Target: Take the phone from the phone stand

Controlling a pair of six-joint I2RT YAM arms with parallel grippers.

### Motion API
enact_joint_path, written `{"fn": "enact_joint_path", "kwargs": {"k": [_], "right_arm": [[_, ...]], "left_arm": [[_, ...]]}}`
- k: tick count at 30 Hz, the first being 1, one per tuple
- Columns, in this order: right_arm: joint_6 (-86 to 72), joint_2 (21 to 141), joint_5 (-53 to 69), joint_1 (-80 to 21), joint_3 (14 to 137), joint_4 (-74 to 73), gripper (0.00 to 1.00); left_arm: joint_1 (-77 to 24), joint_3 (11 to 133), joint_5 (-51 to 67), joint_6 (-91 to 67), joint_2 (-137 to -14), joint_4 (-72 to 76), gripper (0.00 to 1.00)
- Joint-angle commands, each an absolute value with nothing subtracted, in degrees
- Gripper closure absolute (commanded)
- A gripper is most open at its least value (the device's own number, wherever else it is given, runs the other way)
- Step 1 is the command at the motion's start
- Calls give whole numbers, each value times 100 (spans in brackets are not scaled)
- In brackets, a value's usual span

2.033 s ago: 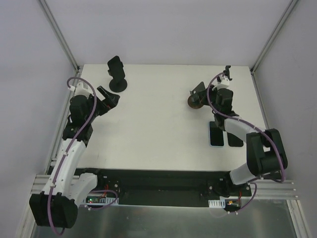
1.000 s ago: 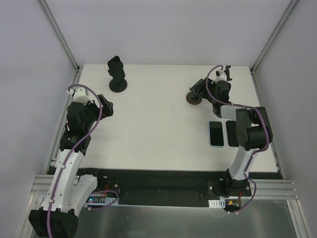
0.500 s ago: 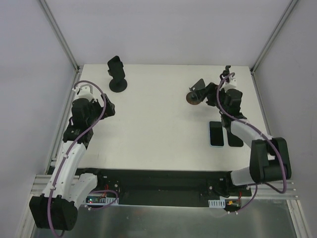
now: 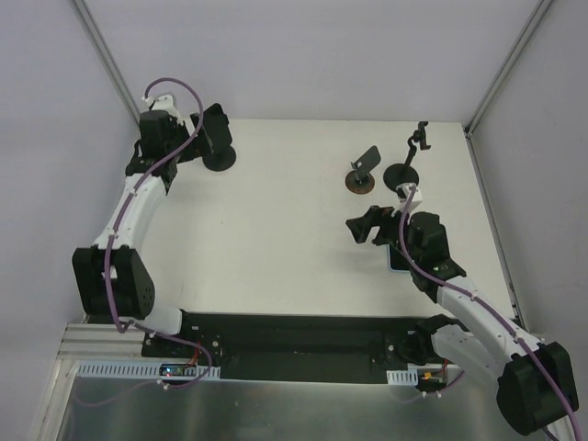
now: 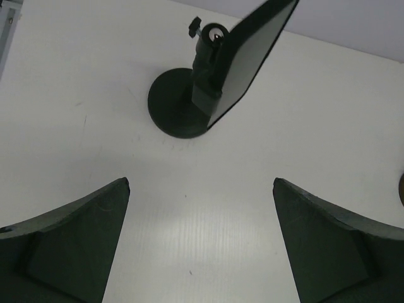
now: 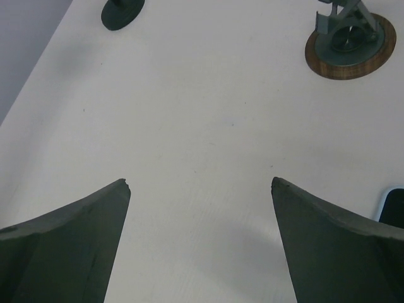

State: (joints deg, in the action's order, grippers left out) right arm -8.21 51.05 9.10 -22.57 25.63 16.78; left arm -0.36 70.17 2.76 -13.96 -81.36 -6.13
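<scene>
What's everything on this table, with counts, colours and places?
Flat dark phone: one, black, mounted tilted on the far-left stand.
Black round-base phone stand: one, black, far left corner.
Grey holder on round brown wooden base: one, far right of centre.
Black clamp stand with round base: one, far right.
Blue-edged dark phone: one, lying flat beside right arm, mostly hidden.
Left gripper: one, black, open, facing the mounted phone.
Right gripper: one, black, open, over the white table.

The gripper (image 6: 199, 183) holds its two fingers wide apart above the white surface (image 6: 208, 120). At the top right is a grey stand (image 6: 349, 38) on a round brown foot. At the top left a dark base (image 6: 122, 12) is cut by the edge. A dark object (image 6: 395, 206) shows at the right edge.
</scene>
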Motion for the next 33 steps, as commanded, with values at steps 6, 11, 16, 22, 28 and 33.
{"fn": "enact_joint_path", "kwargs": {"k": [6,11,16,22,28,33], "right_arm": [[-422,5194,984,-2505,2276,2012,4],[-448,5449,1107,-2522,2303,2074,4],[-387,5519,1107,-2531,2320,2083,4],[-369,5642,1142,-2531,2355,2083,4],[-352,5581,1230,-2531,2382,2066,4],[-264,5291,1257,-2540,2478,1785,4]], "left_arm": [[299,8875,1414,-361,-9983,-343,11],[334,9421,2021,-97,-10581,-176,20],[334,9931,2531,-53,-10933,-149,43],[334,9976,3180,88,-10899,-141,68],[308,9546,3691,79,-10495,-141,95],[53,8958,3665,44,-9757,-141,100]]}}
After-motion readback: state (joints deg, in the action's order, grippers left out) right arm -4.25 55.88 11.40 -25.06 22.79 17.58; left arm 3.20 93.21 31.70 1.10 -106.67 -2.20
